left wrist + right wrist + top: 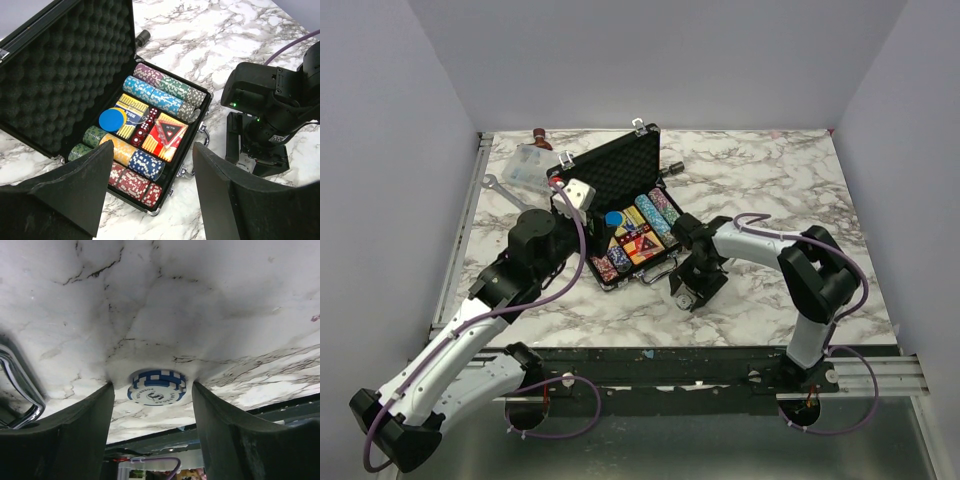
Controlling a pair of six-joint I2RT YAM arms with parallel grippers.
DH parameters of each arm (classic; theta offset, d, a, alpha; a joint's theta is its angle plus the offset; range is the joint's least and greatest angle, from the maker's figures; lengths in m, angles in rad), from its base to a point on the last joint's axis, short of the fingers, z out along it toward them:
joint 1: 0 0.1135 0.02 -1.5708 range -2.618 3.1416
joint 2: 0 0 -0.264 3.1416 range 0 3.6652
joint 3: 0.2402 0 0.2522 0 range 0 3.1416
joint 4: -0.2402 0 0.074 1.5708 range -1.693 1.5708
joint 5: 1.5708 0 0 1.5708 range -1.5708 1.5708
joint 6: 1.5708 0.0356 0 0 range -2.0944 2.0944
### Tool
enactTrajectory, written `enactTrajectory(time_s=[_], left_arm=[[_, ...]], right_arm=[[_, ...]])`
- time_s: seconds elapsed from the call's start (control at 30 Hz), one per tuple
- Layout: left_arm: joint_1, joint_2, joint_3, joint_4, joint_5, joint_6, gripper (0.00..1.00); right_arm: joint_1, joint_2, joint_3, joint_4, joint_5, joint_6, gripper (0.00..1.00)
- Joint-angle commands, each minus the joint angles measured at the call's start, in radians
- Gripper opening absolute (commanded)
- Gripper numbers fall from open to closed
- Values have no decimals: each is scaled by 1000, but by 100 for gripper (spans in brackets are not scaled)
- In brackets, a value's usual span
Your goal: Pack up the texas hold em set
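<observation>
The black briefcase (615, 165) lies open at mid-table with its foam lid (65, 75) raised. Inside it are multicoloured chip rows (155, 97), a blue disc (112, 120) and red-yellow card boxes (167, 135). My left gripper (570, 200) hovers open and empty over the case's near-left corner (152, 160). My right gripper (688, 292) points down at the table just right of the case's chrome handle (20, 385). It is open, its fingers astride a loose blue-and-white chip (156, 388) that lies flat on the marble, neither finger touching it.
A clear plastic box (525, 160) and a silver wrench (505, 190) lie at the back left. A small black cylinder (142, 36) lies just right of the lid. The right arm (270, 105) stands close to the case's right side. The table's front edge is just beyond the chip.
</observation>
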Motion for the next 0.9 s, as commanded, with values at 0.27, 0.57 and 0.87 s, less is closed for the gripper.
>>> enactTrajectory(time_s=[0.27,0.57,0.87], left_arm=[[-6,-33,-6,18,-38,13,64],[-8,-20,-9,25,-10,6,64],[-7,15,-16,35,26,-24,64]], right_arm=[[10,61,-34,-32,25,71,50],[18,11,-113,16,58,105,23],[18,18,27,-109,69,45,0]])
